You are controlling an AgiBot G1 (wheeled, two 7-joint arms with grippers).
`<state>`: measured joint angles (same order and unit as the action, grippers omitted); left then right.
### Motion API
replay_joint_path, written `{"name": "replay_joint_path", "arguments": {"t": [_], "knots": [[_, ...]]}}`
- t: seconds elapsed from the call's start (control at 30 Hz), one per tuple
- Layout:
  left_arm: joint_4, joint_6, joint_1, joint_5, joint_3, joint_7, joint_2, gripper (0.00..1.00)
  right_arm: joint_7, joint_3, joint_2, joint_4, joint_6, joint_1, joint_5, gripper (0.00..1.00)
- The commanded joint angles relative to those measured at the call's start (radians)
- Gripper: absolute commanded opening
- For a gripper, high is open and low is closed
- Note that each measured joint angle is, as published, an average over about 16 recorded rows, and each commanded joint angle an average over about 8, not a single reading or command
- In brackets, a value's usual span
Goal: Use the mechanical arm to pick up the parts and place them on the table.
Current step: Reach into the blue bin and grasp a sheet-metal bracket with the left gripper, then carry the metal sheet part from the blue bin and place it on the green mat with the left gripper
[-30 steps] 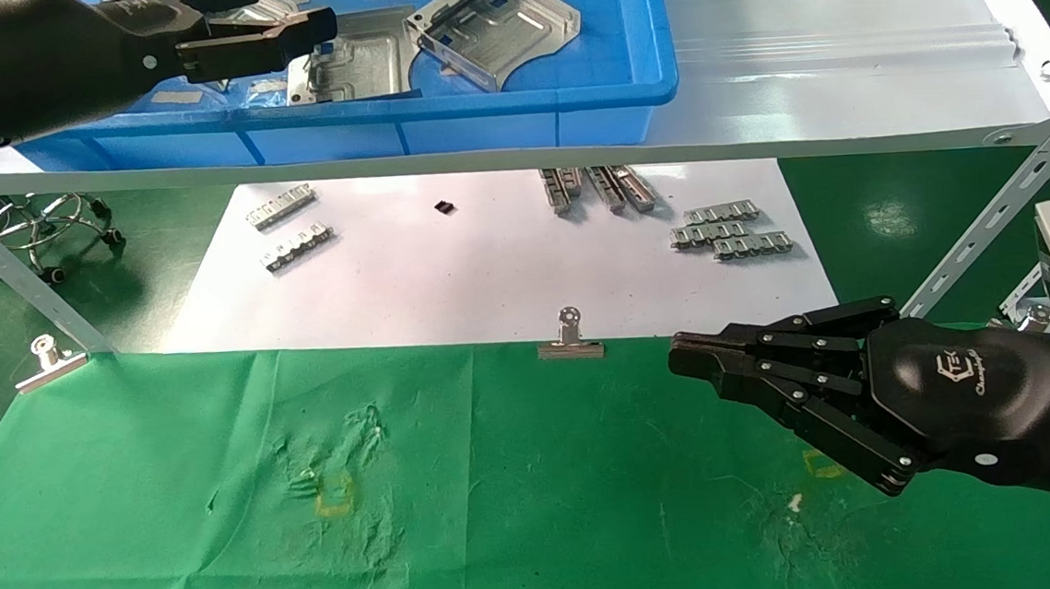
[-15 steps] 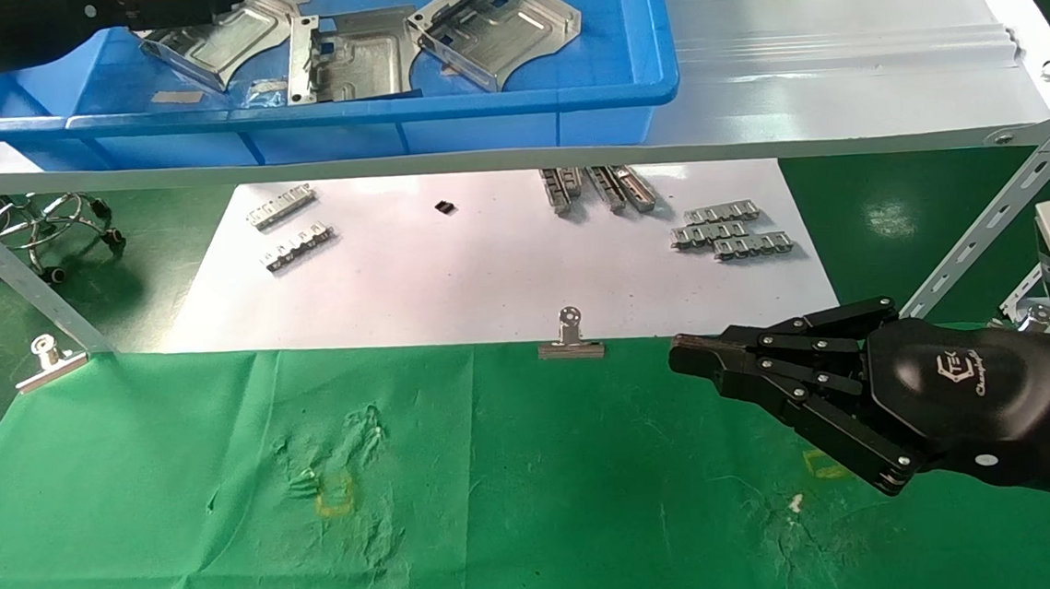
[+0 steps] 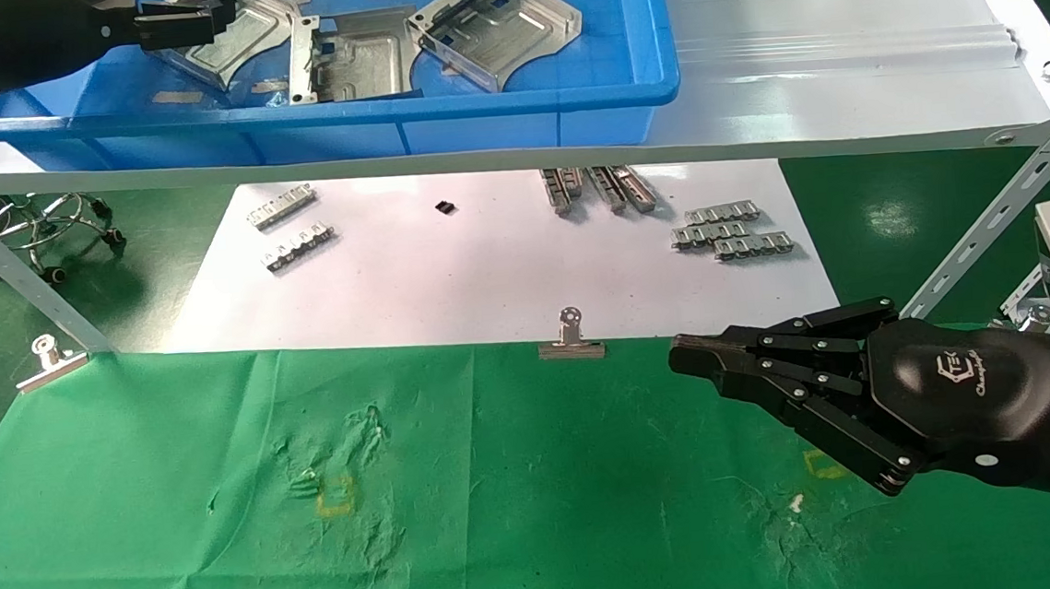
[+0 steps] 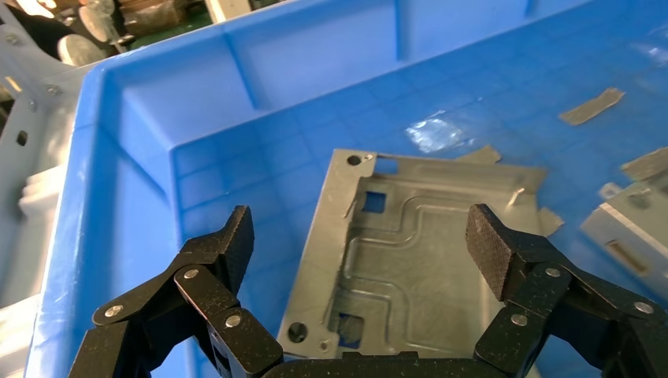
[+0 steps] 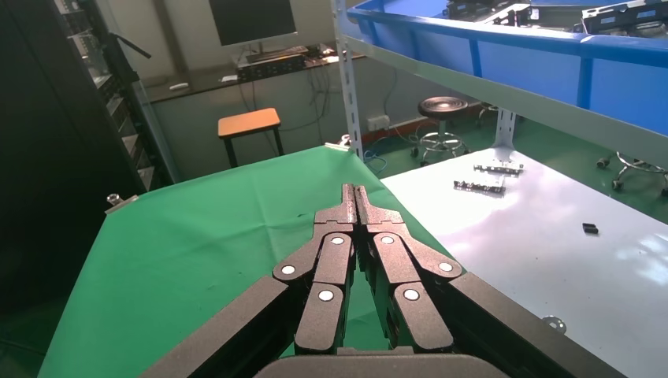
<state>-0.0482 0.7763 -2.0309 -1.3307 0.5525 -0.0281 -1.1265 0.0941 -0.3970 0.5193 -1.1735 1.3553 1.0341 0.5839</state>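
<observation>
Three silver sheet-metal parts lie in a blue bin (image 3: 475, 104) on the shelf: left (image 3: 230, 42), middle (image 3: 356, 57) and right (image 3: 492, 24). My left gripper (image 3: 187, 18) hovers open and empty over the left end of the bin, above the leftmost part. In the left wrist view a part (image 4: 410, 260) lies flat on the bin floor below and between the spread fingers of my left gripper (image 4: 364, 240), not touching them. My right gripper (image 3: 691, 357) is shut and empty, parked high over the right of the green cloth table (image 3: 548, 496). It also shows in the right wrist view (image 5: 354, 193).
The ribbed metal shelf (image 3: 841, 51) overhangs a white sheet (image 3: 487, 279) with several small ridged strips (image 3: 728, 229). Binder clips (image 3: 571, 342) (image 3: 49, 360) sit on the cloth's far edge. A yellow square mark (image 3: 336, 497) is on the cloth. A slanted shelf strut (image 3: 991, 216) stands at right.
My left gripper drew back from the middle of the bin toward its left end and now sits over the leftmost part. The right arm has not moved.
</observation>
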Motion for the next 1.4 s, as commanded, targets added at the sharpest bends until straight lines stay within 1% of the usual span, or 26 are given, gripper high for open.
{"name": "replay_joint_path", "arguments": {"t": [0.03, 0.53, 1.4], "knots": [[0.008, -0.018, 0.0, -0.002, 0.001, 0.013, -0.006, 0.0, 0.0, 0.0, 0.0, 0.0, 0.0, 0.0, 0.0, 0.0], [0.033, -0.061, 0.008, 0.011, -0.009, 0.06, -0.015, 0.0, 0.0, 0.0, 0.0, 0.0, 0.0, 0.0, 0.0, 0.0], [0.039, -0.091, 0.005, 0.023, -0.017, 0.091, -0.017, 0.0, 0.0, 0.0, 0.0, 0.0, 0.0, 0.0, 0.0, 0.0]]}}
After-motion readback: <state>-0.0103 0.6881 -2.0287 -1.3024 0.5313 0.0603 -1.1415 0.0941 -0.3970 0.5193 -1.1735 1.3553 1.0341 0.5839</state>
